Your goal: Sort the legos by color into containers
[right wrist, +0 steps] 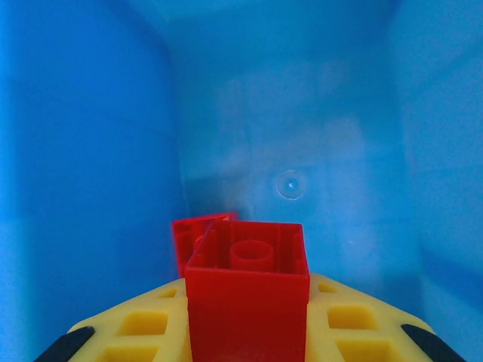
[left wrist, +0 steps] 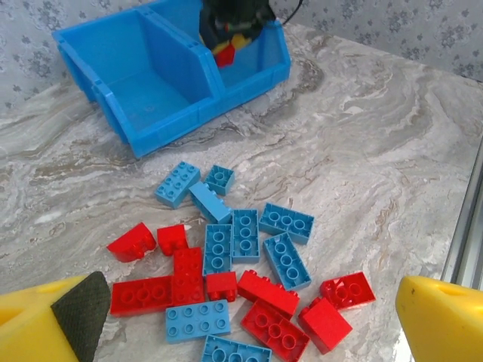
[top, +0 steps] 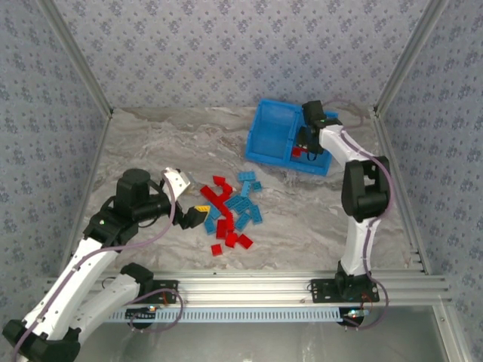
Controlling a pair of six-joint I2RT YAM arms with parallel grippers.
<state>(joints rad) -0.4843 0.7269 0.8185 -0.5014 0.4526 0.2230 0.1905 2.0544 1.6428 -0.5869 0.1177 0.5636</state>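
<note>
Red lego (right wrist: pixel 247 290) pinched by right end effector (right wrist: pixel 247 335) inside bin's right compartment (right wrist: pixel 90 151).

Ahead of the left gripper (left wrist: pixel 249 320) lie nine light blue legos (left wrist: pixel 244 234) and about nine red legos (left wrist: pixel 268 292), beyond them one blue bin (left wrist: pixel 158 136) with two compartments (left wrist: pixel 143 98), and at the right gripper (right wrist: pixel 245 339) two more: one red brick (right wrist: pixel 247 290) between its fingers, another (right wrist: pixel 192 234) just past it.

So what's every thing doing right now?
legos: red and blue mixed, loose on the table
left gripper: open, by the legos
right gripper: shut on a red lego, inside the bin
bin: left half empty
</note>
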